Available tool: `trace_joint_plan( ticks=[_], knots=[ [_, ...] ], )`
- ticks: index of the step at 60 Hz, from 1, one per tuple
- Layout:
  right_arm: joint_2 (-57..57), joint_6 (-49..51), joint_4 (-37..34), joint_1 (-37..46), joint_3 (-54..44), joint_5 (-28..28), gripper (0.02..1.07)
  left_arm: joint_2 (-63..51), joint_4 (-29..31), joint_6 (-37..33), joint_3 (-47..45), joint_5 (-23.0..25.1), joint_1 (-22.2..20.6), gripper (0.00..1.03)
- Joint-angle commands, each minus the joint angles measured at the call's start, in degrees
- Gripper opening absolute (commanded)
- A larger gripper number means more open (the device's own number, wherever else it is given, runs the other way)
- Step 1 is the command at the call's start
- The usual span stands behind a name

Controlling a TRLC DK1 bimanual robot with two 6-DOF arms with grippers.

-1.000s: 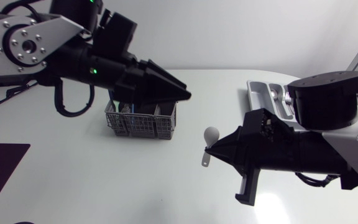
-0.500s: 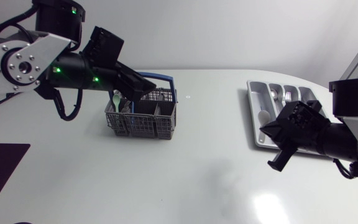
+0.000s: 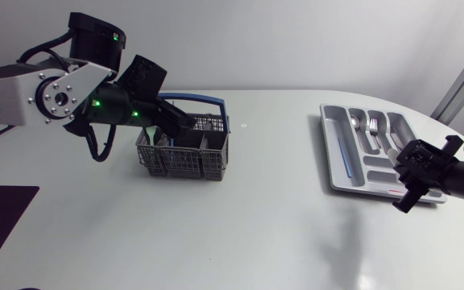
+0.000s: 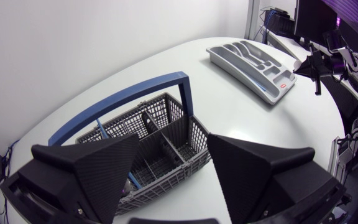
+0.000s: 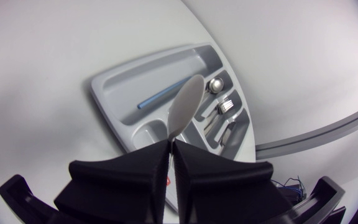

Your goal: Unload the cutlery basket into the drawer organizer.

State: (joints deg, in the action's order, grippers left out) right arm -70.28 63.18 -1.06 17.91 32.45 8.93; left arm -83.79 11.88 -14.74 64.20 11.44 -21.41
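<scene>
The basket (image 3: 185, 153) stands left of the table's middle, blue handle upright. The left gripper (image 4: 173, 138) hangs just above its far-left part, fingers spread wide and holding nothing. The organizer (image 3: 327, 129) lies at the far right. It holds a fork (image 3: 373, 125), a metal spoon (image 5: 215, 84) beside the fork, and what looks like a blue straw (image 5: 163, 94) in its long left slot. The right gripper (image 5: 171, 142) sits over the organizer's near right corner, fingers pinched narrow on the handle of a white spoon (image 5: 185, 106), whose bowl points out above the compartments.
</scene>
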Motion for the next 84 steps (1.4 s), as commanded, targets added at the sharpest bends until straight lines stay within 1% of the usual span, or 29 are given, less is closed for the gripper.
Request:
trace_joint_plan(
  ticks=[1, 5, 15, 21, 31, 34, 35, 39, 44, 47, 49, 55, 59, 64, 69, 71, 76, 79, 82, 84],
  knots=[
    [-3.81, 4.15, 1.94, 2.83, 0.60, 0.04, 0.12, -1.11, -0.45, 1.38, -0.13, -0.46, 0.58, 0.77],
    [-6.89, 5.47, 2.20, 4.94, 2.01, -0.05, 0.12, -1.47, -0.54, 1.38, -0.22, -0.46, 0.58, 0.77],
    [-15.94, 8.72, 10.29, 8.54, 3.41, -3.48, 0.12, -2.17, -0.54, 1.38, -0.13, -1.16, 1.28, 0.77],
    [-18.84, 9.77, 14.24, 8.37, 2.71, -5.85, 0.13, -2.34, -0.72, 1.38, -0.04, -1.51, 1.46, 0.77],
    [-21.30, 9.95, 16.35, 5.82, 1.30, -8.40, 0.16, -2.52, -0.98, 1.38, -0.31, -2.13, 1.46, 0.77],
    [-21.56, 9.77, 16.62, 4.94, 0.86, -8.93, 0.22, -2.70, -0.98, 1.38, -0.31, -2.39, 1.46, 0.77],
    [-21.65, 9.68, 17.06, 4.41, 0.60, -9.28, 0.30, -2.78, -0.98, 1.47, -0.31, -2.39, 1.46, 0.77],
    [-21.65, 9.60, 17.06, 3.53, 0.07, -9.72, 0.52, -2.87, -0.98, 1.73, -0.31, -2.65, 1.63, 0.77],
    [-21.65, 9.16, 16.97, 3.09, 0.07, -10.51, 0.76, -2.87, -0.98, 1.82, -0.22, -2.83, 1.99, 0.77],
    [-21.30, 8.54, 16.88, 3.09, 0.07, -10.95, 0.87, -2.87, -0.98, 1.82, -0.13, -2.83, 2.42, 0.77],
    [-20.77, 8.28, 16.44, 3.09, 0.07, -11.04, 0.91, -2.87, -0.98, 1.91, -0.04, -2.83, 2.42, 0.77],
    [-17.35, 7.31, 14.95, 3.18, -0.10, -11.13, 0.92, -2.87, -0.98, 2.09, 0.13, -3.09, 2.42, 0.77],
    [-13.74, 5.20, 11.52, 3.36, 0.60, -10.95, 0.97, -3.22, -0.98, 2.26, 0.39, -3.62, 2.34, 0.77],
    [-10.05, 1.60, 6.42, 3.36, 2.09, -10.25, 0.97, -4.01, -0.98, 3.05, 1.01, -4.24, 1.99, 0.77],
    [-7.77, -1.65, 2.91, 3.36, 3.59, -9.54, 0.97, -4.54, -1.16, 3.76, 1.27, -5.82, 1.11, 0.77],
    [-6.89, -3.24, 1.41, 3.36, 4.29, -9.19, 0.97, -4.81, -1.42, 4.20, 1.19, -6.52, 0.84, 0.77],
    [-5.13, -7.02, -2.02, 3.18, 6.05, -8.58, 0.98, -5.33, -2.56, 5.87, 0.57, -10.39, 0.05, 0.77],
    [-4.51, -8.60, -3.42, 3.09, 6.66, -8.40, 0.98, -5.51, -3.09, 6.66, 0.31, -11.53, -0.04, 0.77],
    [-3.72, -11.23, -5.71, 2.83, 7.63, -7.52, 0.98, -6.56, -3.97, 7.80, 0.04, -14.25, -0.12, 0.77],
    [-3.28, -12.46, -6.76, 2.57, 7.90, -7.08, 0.98, -7.35, -4.14, 8.41, 0.31, -15.05, -0.04, 0.77]
  ],
)
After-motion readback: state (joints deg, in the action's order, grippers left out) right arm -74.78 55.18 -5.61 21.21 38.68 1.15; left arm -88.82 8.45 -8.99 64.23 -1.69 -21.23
